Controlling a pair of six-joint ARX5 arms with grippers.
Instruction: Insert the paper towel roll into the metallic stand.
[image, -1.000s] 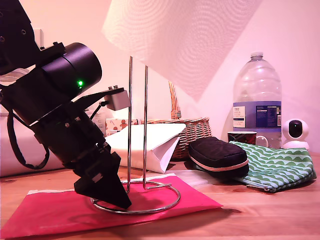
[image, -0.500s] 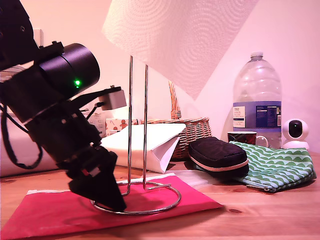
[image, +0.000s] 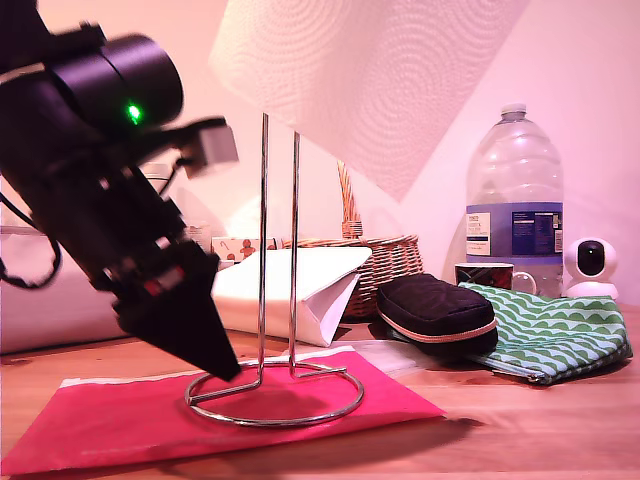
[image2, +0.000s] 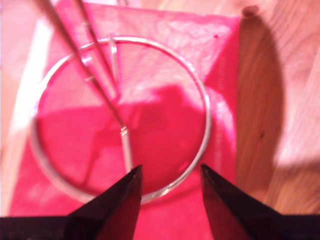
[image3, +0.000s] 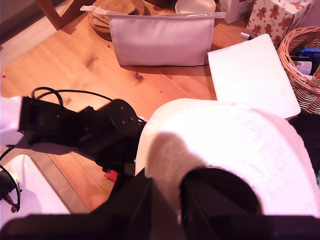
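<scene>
My second gripper (image3: 165, 200) holds the fat white embossed paper towel roll (image: 370, 80) tilted, high above the thin chrome wire stand (image: 277, 300) on the red padded envelope (image: 120, 420). My first gripper (image2: 167, 195) hangs over the stand's ring base, fingers apart and empty. The label on the big clear water bottle (image: 514, 190) is too small to read.

Wooden table (image: 560, 430) — bearing red mat (image: 120, 415), white bag (image: 300, 285), basket (image: 385, 262), bottle (image: 514, 200), black pouch (image: 436, 308), green cloth (image: 550, 330).

Paper towel roll (image: 365, 85) top cropped.
</scene>
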